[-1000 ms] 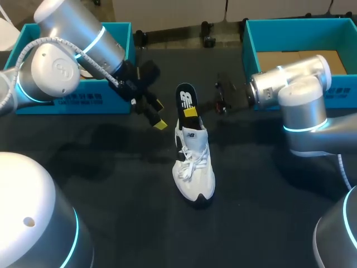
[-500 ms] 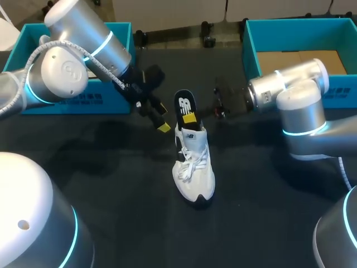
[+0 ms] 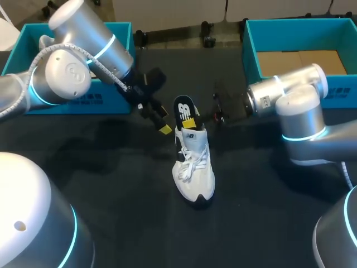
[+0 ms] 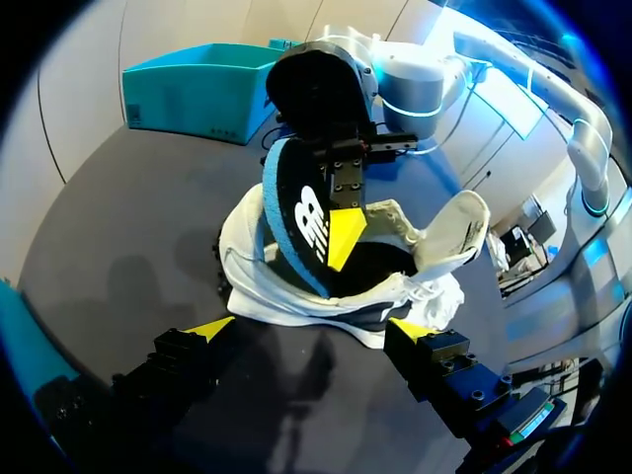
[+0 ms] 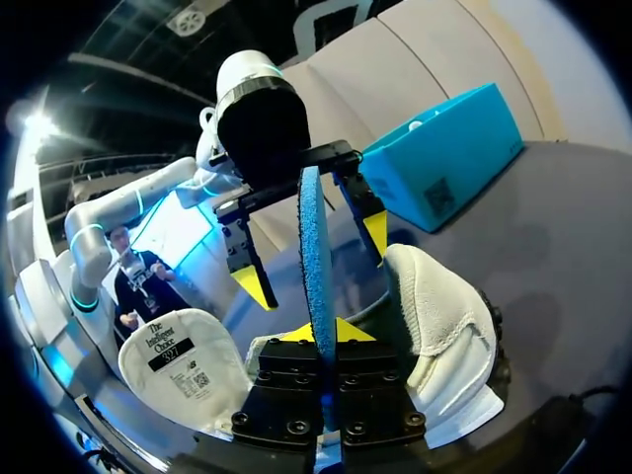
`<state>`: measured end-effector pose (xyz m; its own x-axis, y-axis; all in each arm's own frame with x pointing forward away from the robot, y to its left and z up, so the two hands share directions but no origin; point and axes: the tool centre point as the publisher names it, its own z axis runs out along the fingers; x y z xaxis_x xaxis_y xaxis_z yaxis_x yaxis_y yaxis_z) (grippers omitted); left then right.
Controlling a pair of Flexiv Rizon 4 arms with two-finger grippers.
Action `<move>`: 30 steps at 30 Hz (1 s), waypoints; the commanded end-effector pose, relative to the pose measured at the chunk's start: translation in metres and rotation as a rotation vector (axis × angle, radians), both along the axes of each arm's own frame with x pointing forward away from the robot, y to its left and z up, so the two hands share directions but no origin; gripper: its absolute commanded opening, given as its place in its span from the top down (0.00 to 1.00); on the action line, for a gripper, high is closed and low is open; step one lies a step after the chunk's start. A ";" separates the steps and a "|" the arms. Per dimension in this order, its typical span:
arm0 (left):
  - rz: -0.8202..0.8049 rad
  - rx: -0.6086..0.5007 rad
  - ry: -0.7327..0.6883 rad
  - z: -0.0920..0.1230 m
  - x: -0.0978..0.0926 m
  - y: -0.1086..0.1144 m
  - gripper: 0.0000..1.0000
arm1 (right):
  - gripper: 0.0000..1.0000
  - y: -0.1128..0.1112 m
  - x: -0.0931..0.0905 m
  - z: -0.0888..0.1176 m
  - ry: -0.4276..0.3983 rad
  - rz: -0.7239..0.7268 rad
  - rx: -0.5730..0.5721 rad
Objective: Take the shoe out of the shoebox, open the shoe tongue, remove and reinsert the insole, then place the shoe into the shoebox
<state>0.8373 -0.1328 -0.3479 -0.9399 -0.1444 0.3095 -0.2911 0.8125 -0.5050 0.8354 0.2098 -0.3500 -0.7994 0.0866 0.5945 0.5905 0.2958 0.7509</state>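
Two claws meet over the shoe (image 3: 194, 167), which stands upright on the table (image 3: 111, 190), out of its box, with its heel end just under them. Our right claw (image 3: 191, 120) is closed on the insole (image 3: 184, 106). In its own wrist view the blue edge of the insole runs straight up between the two yellow tips, pinched from both sides. The logo end rises above this claw, and the other end sits down in the shoe's mouth below it.

Our left claw (image 3: 162, 120) is spread wide and has hold of nothing. It hovers just beside the heel, facing the right claw across the insole. From its wrist view the shoe lies ahead of and between its fingertips, apart from both. The tongue (image 4: 456, 222) is folded forward on the far side of the opening.

We judge this to be the insole step, with the tongue already open. One moment alone does not tell us whether the insole is coming out or going back in.

If it is coming out, the right claw must lift until the lower end clears the collar. If it is going in, that end must be steered down and toward the toe. Either way, we think the left claw should steady the heel so the shoe does not tip.
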 end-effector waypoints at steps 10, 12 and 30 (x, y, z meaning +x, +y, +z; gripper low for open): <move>0.000 0.002 0.001 -0.001 0.001 -0.001 0.00 | 0.78 -0.001 0.006 0.027 -0.077 -0.010 -0.037; 0.000 0.002 0.001 -0.001 0.001 -0.001 0.00 | 0.78 -0.003 0.009 0.029 -0.085 -0.008 -0.041; 0.000 0.002 0.001 -0.001 0.001 -0.001 0.00 | 1.00 -0.014 0.021 0.019 -0.054 -0.005 -0.068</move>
<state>0.8382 -0.1337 -0.3483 -0.9397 -0.1447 0.3100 -0.2914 0.8133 -0.5036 0.8541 0.1938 -0.3294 -0.8314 0.1311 0.5400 0.5496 0.3375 0.7642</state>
